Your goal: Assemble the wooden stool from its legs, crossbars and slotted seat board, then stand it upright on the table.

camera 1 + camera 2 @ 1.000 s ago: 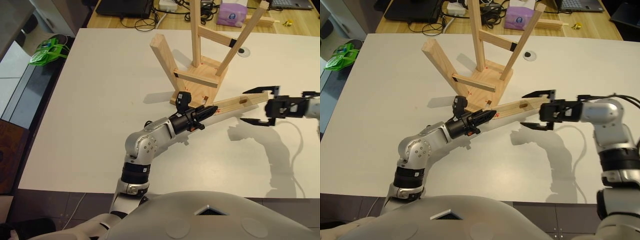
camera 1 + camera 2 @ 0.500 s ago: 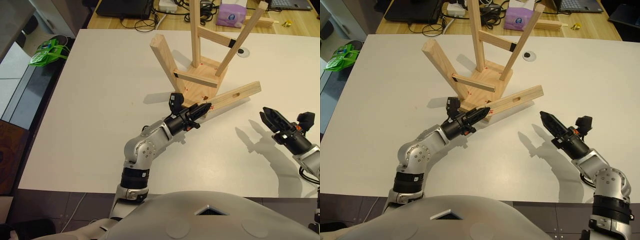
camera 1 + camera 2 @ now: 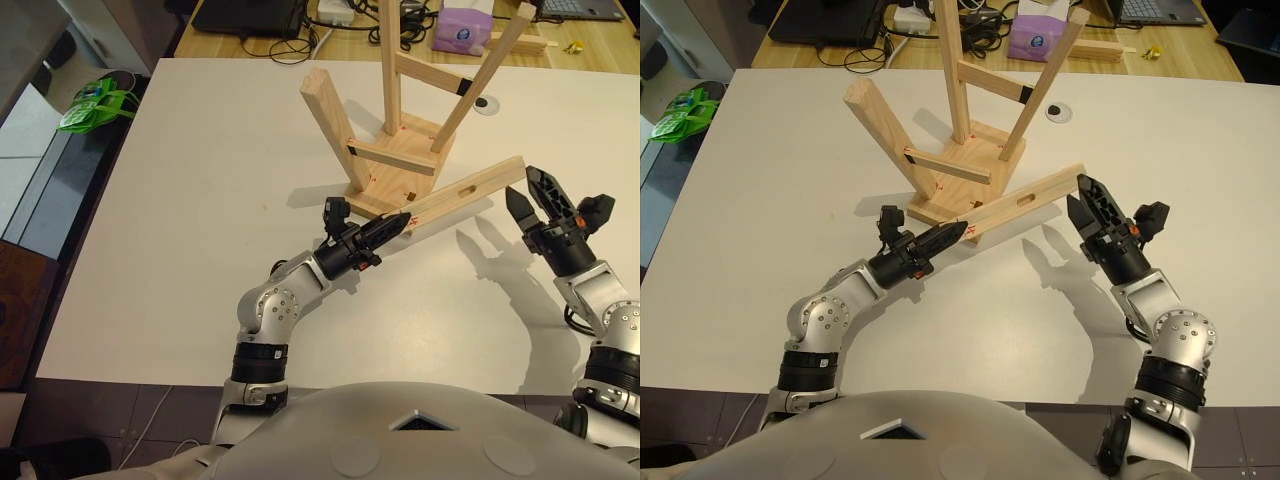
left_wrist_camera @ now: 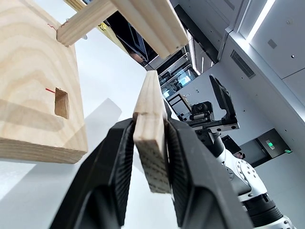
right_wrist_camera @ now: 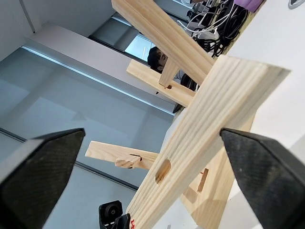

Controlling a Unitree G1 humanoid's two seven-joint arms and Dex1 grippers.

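Loose leg (image 3: 447, 197) was held tilted above the table (image 3: 200, 200), its near end pinched flat between the left gripper (image 3: 395, 223) fingers (image 4: 114, 162), one pad on each broad face. Just beyond those fingertips sat the upturned seat board (image 3: 412, 150), flat on the table, with an open mortise (image 4: 62, 102) in its near corner, close beside the held end but not yet entered. Leg's far end pointed away from the left fingers toward the right gripper (image 3: 1080, 192). Right fingers (image 5: 40, 167) were spread wide, holding nothing; the leg's far end stood just ahead of the fingertips, in line with the gap, and contact could not be made out. A through-slot (image 5: 163, 170) showed in the leg between the two grippers. Three legs already stood up from the seat board: one leaning (image 3: 330, 108) to the left gripper's side, two (image 3: 392, 60) farther back, joined by crossbars (image 3: 392, 156). Well beyond the stool, past both grippers: a purple box (image 3: 463, 28) and cables (image 3: 350, 30) on a second desk.
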